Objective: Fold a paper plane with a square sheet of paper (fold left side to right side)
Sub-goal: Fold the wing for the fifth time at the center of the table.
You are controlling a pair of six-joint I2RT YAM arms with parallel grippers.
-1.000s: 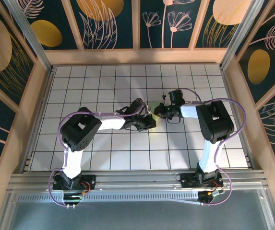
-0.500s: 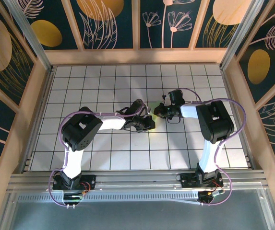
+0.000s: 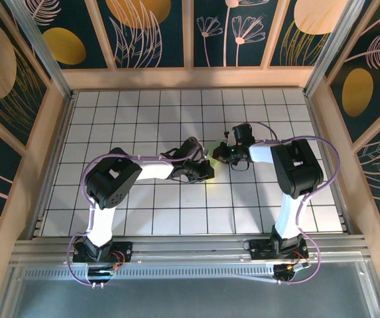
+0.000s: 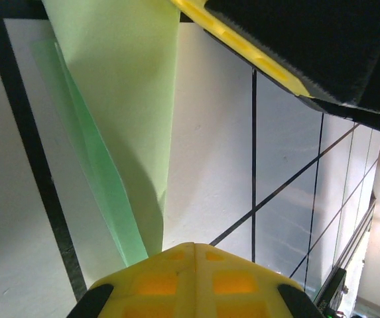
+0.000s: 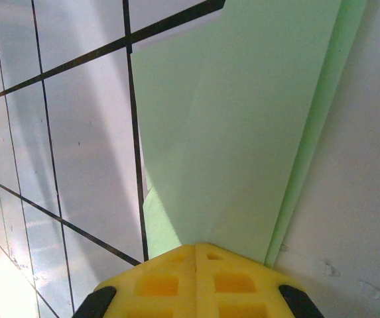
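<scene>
Your L end effector [image 3: 205,170] & R end effector [image 3: 221,154] stay clenched on the folded green paper [image 5: 243,132]; barely any shift vs 1 s ago.

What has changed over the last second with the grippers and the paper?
Very little. The left gripper seems to have edged slightly nearer, and the sliver of folded green paper showing between the arms lies practically where it was. Nothing was grabbed or released: it and the right gripper stay shut on the paper.
</scene>
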